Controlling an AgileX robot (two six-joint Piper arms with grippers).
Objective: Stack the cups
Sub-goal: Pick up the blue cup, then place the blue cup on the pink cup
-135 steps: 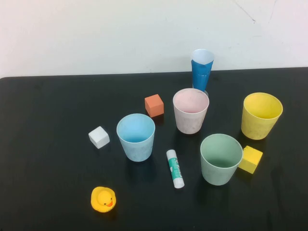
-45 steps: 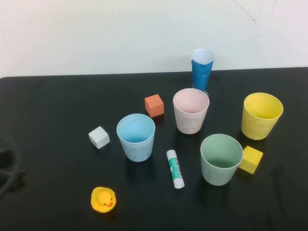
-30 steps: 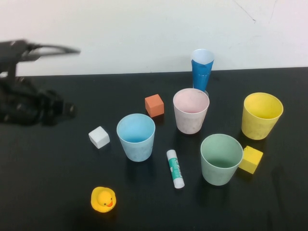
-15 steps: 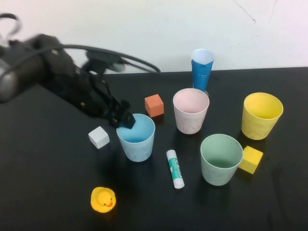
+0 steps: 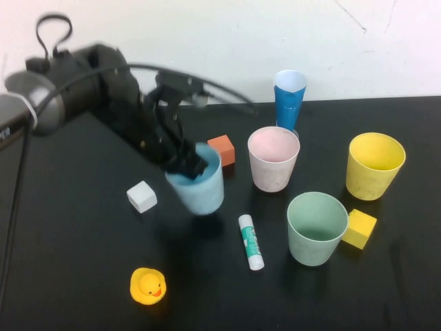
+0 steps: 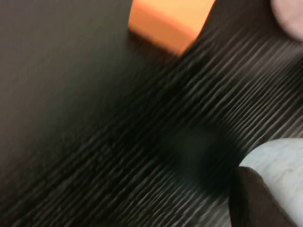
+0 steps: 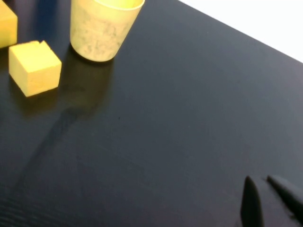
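Observation:
My left gripper (image 5: 187,164) is shut on the rim of the light blue cup (image 5: 201,187) and holds it tilted just above the table. In the left wrist view one dark finger (image 6: 255,201) lies against the cup's pale wall (image 6: 279,161). The pale pink cup (image 5: 273,160), pale green cup (image 5: 316,229) and yellow cup (image 5: 374,166) stand upright and apart to the right. My right gripper (image 7: 270,198) is out of the high view. It hangs over bare table, fingertips close together, with the yellow cup (image 7: 102,28) some way off.
An orange cube (image 5: 222,149) lies right behind the held cup. A white cube (image 5: 141,196), a glue stick (image 5: 251,241) and a yellow duck (image 5: 148,285) lie around it. A yellow cube (image 5: 359,228) stands just beside the green cup. A dark-blue paper cup (image 5: 289,100) stands at the back.
My left arm came in from the left and took the blue cup by its rim. The cup has risen, tilted and shifted a little to the right. The other cups have not moved.

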